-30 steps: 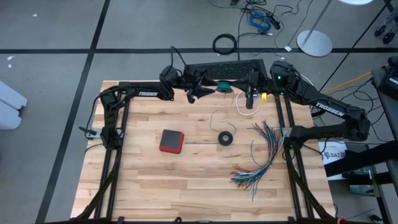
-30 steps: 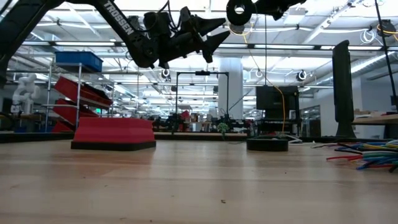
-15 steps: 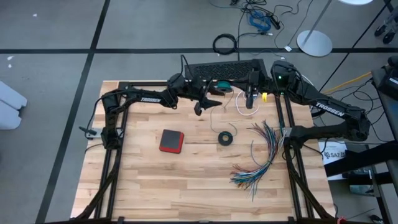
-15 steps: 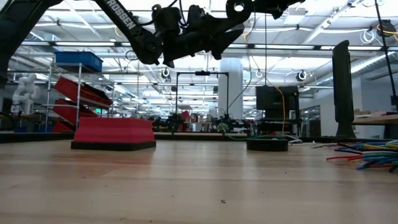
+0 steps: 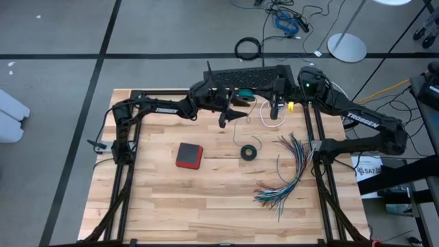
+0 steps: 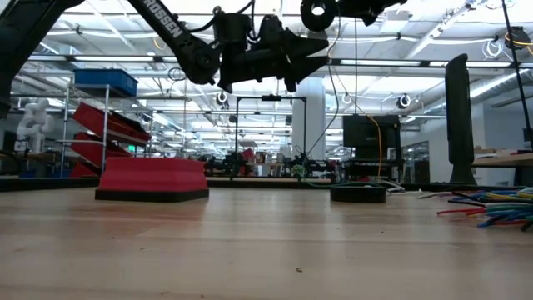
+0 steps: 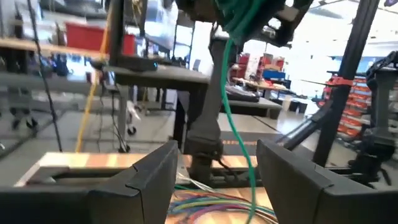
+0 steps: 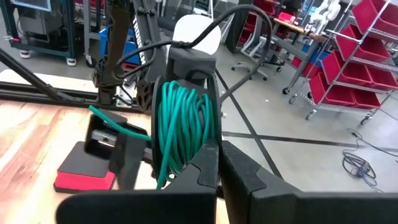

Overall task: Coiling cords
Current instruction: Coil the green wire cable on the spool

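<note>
The teal-green cord (image 8: 183, 124) is wound into an upright coil at the tips of my shut right gripper (image 8: 217, 158), high above the table's far edge (image 5: 245, 94). One loose strand (image 7: 239, 143) hangs down from the coil and passes between the fingers of my open left gripper (image 7: 217, 162) without touching them. The left gripper (image 5: 233, 115) points level at the coil from the table's left. The white cord (image 5: 271, 118) shows as a loop under the right arm; what it rests on I cannot tell. My right gripper has the teal coil's spool by its black rim, right at the shut fingertips. The fingers come level from the table's right. The coil stands upright, clear of the table, with a short end (image 8: 112, 121) sticking out.
A red flat box (image 5: 188, 155) lies mid-table, with a black ring (image 5: 250, 151) to its right. A fanned bundle of multicoloured wires (image 5: 288, 171) lies at the right. A black keyboard (image 5: 247, 74) sits along the far edge.
My left gripper has gone toward the table's right and a little down, closing in on the coil at the right gripper. It has turned a little, staying about level. Its fingers have stayed open.
</note>
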Controlling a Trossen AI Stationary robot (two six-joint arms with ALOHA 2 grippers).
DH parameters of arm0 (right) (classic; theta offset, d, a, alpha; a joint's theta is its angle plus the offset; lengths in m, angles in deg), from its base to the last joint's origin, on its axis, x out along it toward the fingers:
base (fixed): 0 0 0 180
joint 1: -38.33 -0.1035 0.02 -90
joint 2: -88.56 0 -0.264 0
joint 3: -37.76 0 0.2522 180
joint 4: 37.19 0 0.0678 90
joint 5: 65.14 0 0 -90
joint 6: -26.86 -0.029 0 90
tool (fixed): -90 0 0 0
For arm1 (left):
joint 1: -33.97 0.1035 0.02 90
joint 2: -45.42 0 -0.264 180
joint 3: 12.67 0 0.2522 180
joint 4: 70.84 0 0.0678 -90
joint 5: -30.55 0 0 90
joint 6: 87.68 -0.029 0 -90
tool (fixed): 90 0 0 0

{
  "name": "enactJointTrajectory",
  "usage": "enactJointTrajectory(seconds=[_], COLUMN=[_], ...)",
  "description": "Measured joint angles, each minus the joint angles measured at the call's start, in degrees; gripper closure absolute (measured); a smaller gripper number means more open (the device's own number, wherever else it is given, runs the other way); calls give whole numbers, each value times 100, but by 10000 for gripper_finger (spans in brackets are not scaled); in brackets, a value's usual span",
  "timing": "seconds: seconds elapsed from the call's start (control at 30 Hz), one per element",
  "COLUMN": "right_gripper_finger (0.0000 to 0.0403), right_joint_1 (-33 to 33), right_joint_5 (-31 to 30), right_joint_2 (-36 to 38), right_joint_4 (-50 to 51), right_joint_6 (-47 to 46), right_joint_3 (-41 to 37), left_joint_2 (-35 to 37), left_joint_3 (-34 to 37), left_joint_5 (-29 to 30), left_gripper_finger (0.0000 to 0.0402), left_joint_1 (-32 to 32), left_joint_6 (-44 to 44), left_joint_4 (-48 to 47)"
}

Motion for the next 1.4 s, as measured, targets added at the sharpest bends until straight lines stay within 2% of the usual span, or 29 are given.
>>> enactJointTrajectory(seconds=[0.23, 0.47, 0.7, 0.83, 1.1, 1.23, 1.4], right_gripper_finger=[403, 403, 403, 403, 403, 403, 403], right_joint_1=[-158, -158, -158, -158, -158, -158, -158], right_joint_5=[-31, -61, -61, -59, -59, -59, -59], right_joint_2=[-271, -293, -294, -293, -280, -280, -280], right_joint_4=[-235, -367, -359, -302, -258, -293, -291], right_joint_6=[150, 168, 185, 185, 227, 235, 240], right_joint_3=[0, 2, 2, 2, 2, 2, 2], left_joint_2=[0, -1, -2, -2, -4, -7, -7], left_joint_3=[-239, -280, -280, -280, -280, -278, -276], left_joint_5=[-420, -477, -386, -539, -643, -504, -429], left_gripper_finger=[174, 174, 185, 201, 203, 205, 237], left_joint_1=[-70, -63, -33, 26, 119, 127, 156], left_joint_6=[528, 687, 549, 531, 233, -24, -207], left_joint_4=[-184, -741, -1070, -1114, -1618, -1887, -1951])
